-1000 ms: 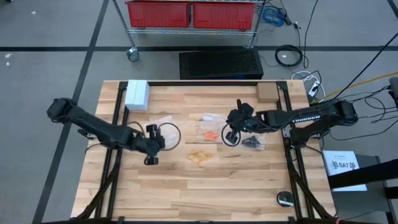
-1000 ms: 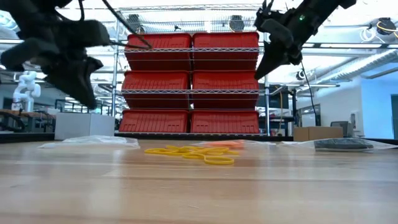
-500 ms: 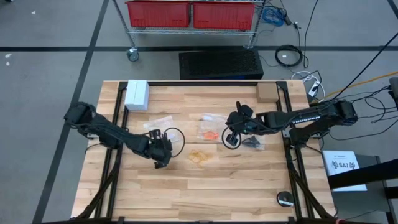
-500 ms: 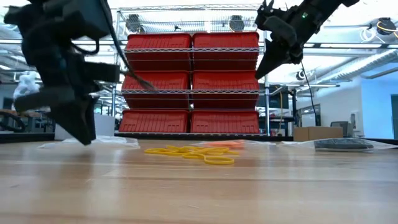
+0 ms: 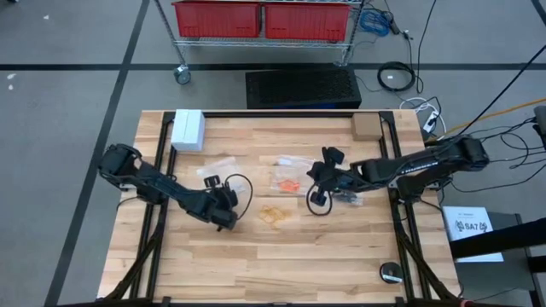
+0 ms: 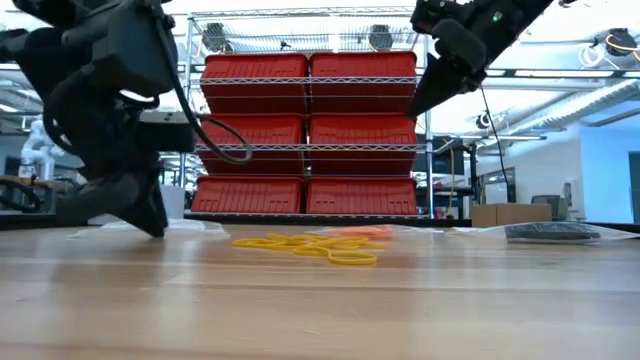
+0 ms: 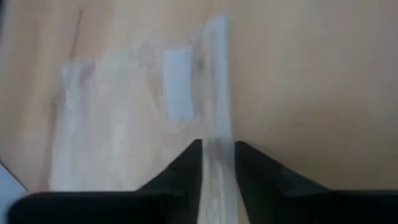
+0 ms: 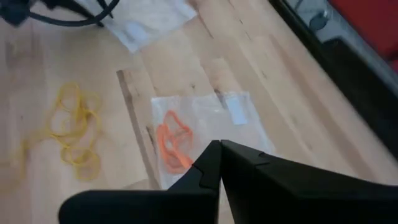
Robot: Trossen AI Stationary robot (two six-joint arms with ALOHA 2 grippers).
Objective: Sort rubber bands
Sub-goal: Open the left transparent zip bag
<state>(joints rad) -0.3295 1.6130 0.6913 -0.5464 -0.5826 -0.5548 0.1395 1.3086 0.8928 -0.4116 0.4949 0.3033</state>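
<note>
Loose tan rubber bands (image 5: 273, 213) (image 6: 310, 244) lie in a small heap mid-table. Orange rubber bands (image 8: 173, 143) lie inside a clear bag (image 5: 288, 182) just beyond the heap. My left gripper (image 5: 227, 221) (image 6: 150, 225) is down at the table left of the heap, slanting downward and open. In its wrist view an empty clear bag (image 7: 124, 118) lies flat, and the bag's edge strip (image 7: 216, 74) runs into the gap between the fingers (image 7: 218, 144). My right gripper (image 5: 314, 177) (image 8: 219, 143) hangs shut and empty, high above the orange bag. My left gripper stands with one finger (image 7: 186, 171) on each side of the clear bag's edge strip (image 7: 217, 155). It comes slanting down from the table's left. I cannot tell whether the fingers touch the bag or the table.
A white box (image 5: 188, 130) and a cardboard box (image 5: 367, 126) stand at the far edge. A bag of dark bands (image 5: 350, 196) lies partly under the right arm. A round black object (image 5: 391, 273) sits near the front right corner. Red bins (image 6: 310, 130) fill the shelf beyond the table.
My left gripper has come down from well above the table to its surface. It has moved toward the tan heap and tipped more steeply downward. My right arm has swung a little toward the near edge, still high. The bands and bags have not moved.
</note>
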